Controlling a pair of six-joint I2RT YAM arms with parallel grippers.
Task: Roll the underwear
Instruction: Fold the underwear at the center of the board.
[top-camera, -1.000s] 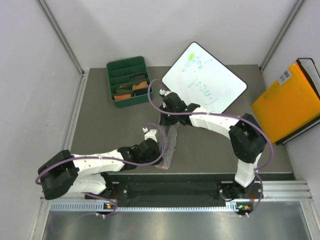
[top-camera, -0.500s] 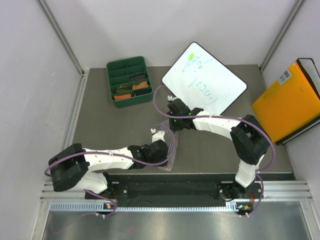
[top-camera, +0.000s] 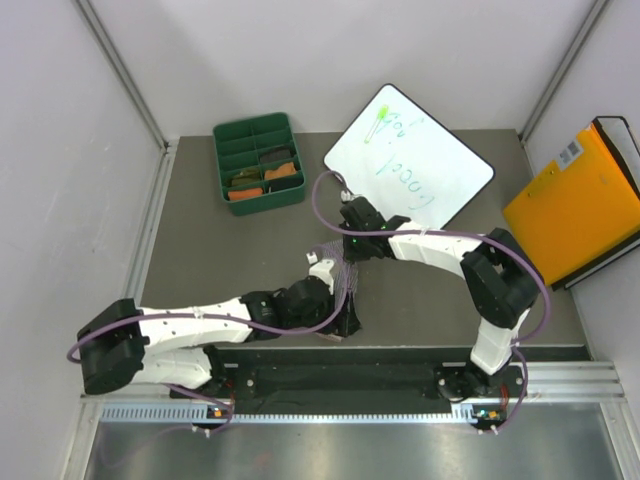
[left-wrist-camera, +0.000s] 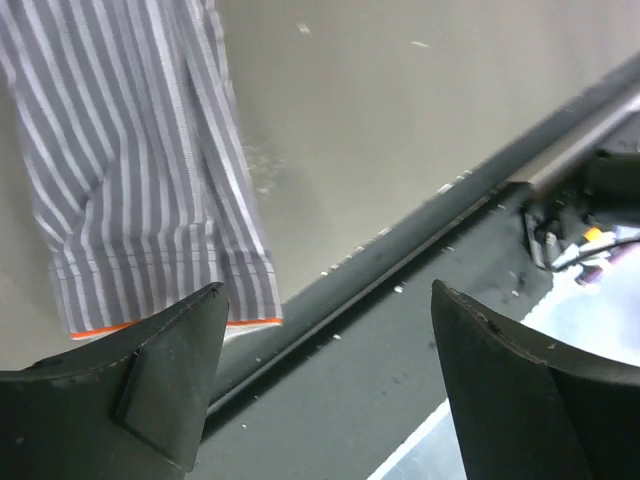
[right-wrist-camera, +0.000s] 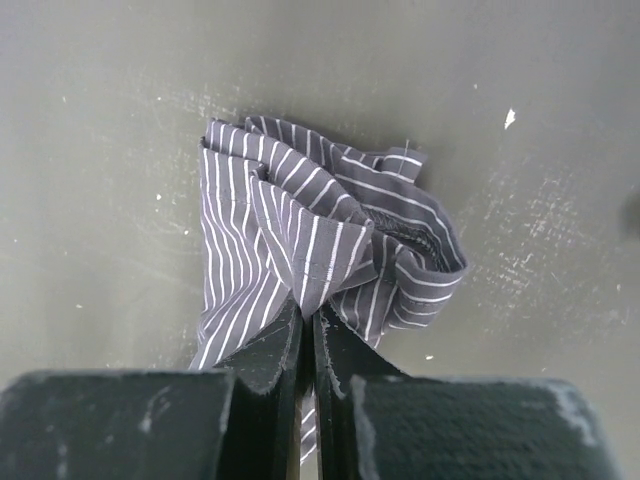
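Ref point: green tray (top-camera: 240, 138) on the bench (top-camera: 210, 260), with dark, olive and orange bundles in its compartments on the arm-base side. Right of the tray and closer to the arm bases is the left end effector (left-wrist-camera: 328, 295): fingers spread wide, gripping nothing, tips just short of the dark rail at the bench edge. The grey-white striped underwear (left-wrist-camera: 140, 170) lies on the bench right of the tray, between the two end effectors. Its flat hem with orange trim sits just beside one left finger (left-wrist-camera: 170, 370); can't tell if they touch. The other end of the same piece is bunched up into a fold. The right end effector (right-wrist-camera: 310, 318) is fully closed on that fold, pinching it at the tips. Further right of the tray is the whiteboard (top-camera: 420, 160) with green scribble, then the orange folder (top-camera: 575, 205), furthest from the tray.
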